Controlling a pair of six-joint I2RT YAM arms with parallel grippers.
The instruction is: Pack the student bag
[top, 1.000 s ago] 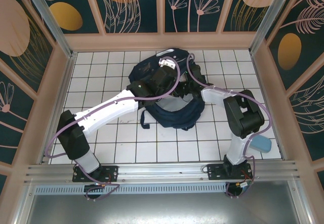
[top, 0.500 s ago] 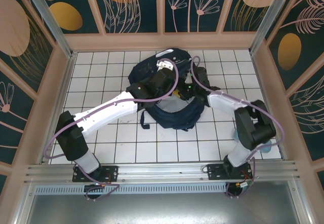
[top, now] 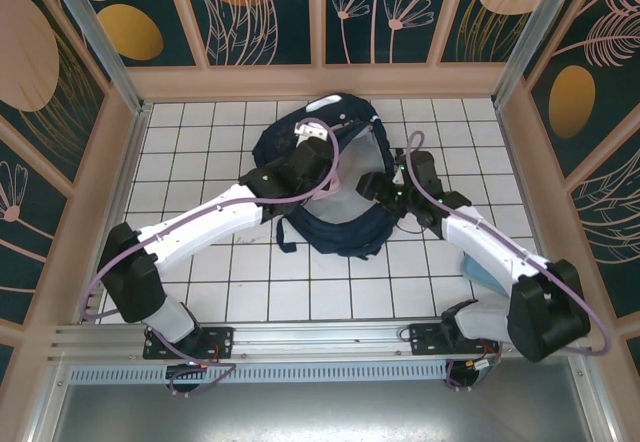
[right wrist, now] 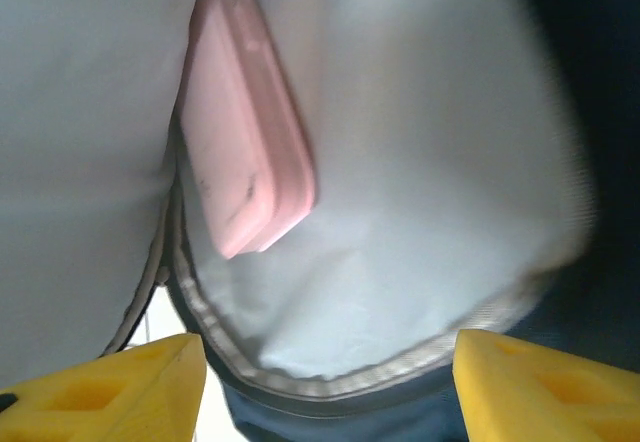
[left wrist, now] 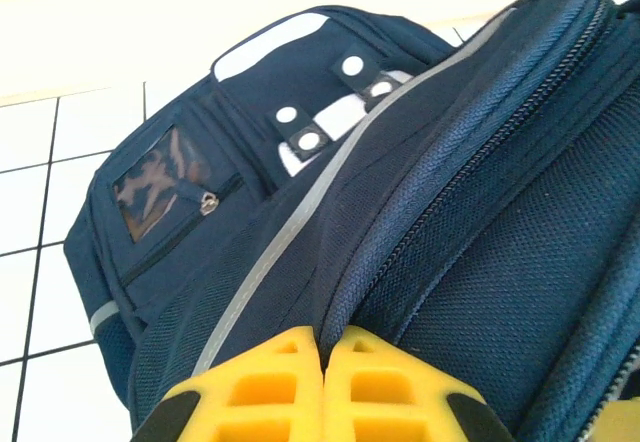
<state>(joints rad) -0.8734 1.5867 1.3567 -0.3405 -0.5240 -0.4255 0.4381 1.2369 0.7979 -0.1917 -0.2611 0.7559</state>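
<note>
Top external: navy backpack (top: 340,227) lying on the white tiled table (top: 200,122), toward the far middle, mouth gaping and pale grey lining on show. Left gripper (top: 318,127) perched at the far rim of the mouth. Right gripper (top: 366,184) at the right side of the rim, close over the opening.

Left wrist: dark blue woven cloth, a thin grey stripe running across it, white patches with round snaps near the top, and a small clear-window pocket with a zip pull. Yellow fingertips (left wrist: 262,387) clenched tight together at the bottom edge, pinching a fold of the backpack beside the heavy zip.

Right wrist: looks straight into the mouth, grey lining all round, a flat pink case (right wrist: 245,142) tucked inside at upper left. Yellow fingers (right wrist: 110,387) spread wide, released, grasping nothing. Grey-edged rim of the backpack curving between them.
</note>
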